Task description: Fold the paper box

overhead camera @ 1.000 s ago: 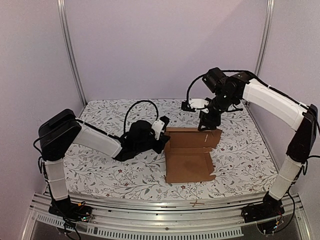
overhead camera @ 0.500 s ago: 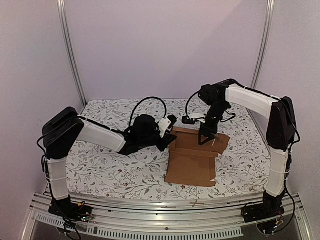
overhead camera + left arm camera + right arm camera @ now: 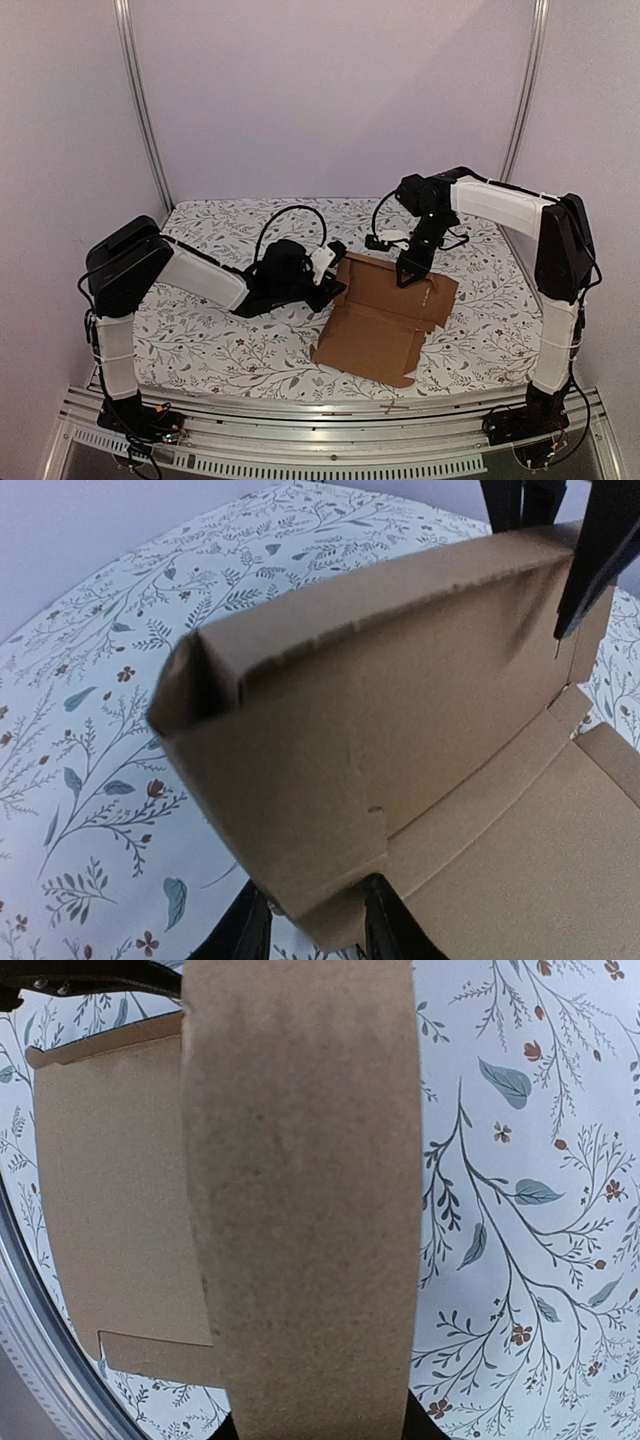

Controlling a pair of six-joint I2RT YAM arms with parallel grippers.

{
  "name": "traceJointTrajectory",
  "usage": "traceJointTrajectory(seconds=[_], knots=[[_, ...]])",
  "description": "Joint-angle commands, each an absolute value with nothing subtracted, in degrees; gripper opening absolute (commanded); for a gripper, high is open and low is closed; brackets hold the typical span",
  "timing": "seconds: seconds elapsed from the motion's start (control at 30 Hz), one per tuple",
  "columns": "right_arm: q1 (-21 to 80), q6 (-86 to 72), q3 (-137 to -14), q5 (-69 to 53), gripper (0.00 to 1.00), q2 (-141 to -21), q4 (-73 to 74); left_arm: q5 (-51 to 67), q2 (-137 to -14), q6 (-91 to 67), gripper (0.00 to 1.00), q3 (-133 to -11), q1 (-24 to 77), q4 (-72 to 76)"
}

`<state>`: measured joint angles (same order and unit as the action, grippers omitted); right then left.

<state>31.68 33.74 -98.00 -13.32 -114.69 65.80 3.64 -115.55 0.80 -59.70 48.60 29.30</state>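
Observation:
The paper box (image 3: 385, 315) is plain brown cardboard, half folded, lying mid-table with its back wall raised. My left gripper (image 3: 335, 280) is at the box's back left corner. In the left wrist view its gripper (image 3: 315, 930) has a finger on each side of a folded cardboard corner (image 3: 330, 780), not yet shut on it. My right gripper (image 3: 410, 270) points down onto the top of the back wall. In the right wrist view a wide cardboard strip (image 3: 300, 1190) fills the gap of that gripper (image 3: 318, 1430), whose fingers barely show beside it.
The floral table cloth (image 3: 210, 330) lies under everything. Purple walls and metal posts close in the sides and back. A metal rail (image 3: 330, 415) runs along the near edge.
The right gripper came down onto the back flap and the back wall has risen. The box has turned and slid, its front edge now nearer the left and the rail.

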Motion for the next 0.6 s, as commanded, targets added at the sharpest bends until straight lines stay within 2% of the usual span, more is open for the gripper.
traceJointTrajectory(seconds=[0.0, 0.17, 0.33, 0.57], knots=[[31.46, 31.04, -97.21, -10.26, 0.29, -112.09, 63.51, 2.46, -114.24, -0.93, 0.33, -56.67, 48.17, 29.79], [31.42, 30.61, -96.79, -10.58, 0.29, -111.59, 63.37, 2.90, -113.88, -1.61, 0.29, -55.59, 48.16, 31.21], [31.46, 30.87, -96.12, -10.68, 0.30, -111.29, 63.21, 1.44, -115.19, -1.77, 0.39, -57.74, 48.04, 32.09], [31.50, 31.34, -96.04, -10.88, 0.30, -111.27, 63.19, 5.97, -115.75, -1.67, 0.39, -59.57, 45.28, 31.88]])
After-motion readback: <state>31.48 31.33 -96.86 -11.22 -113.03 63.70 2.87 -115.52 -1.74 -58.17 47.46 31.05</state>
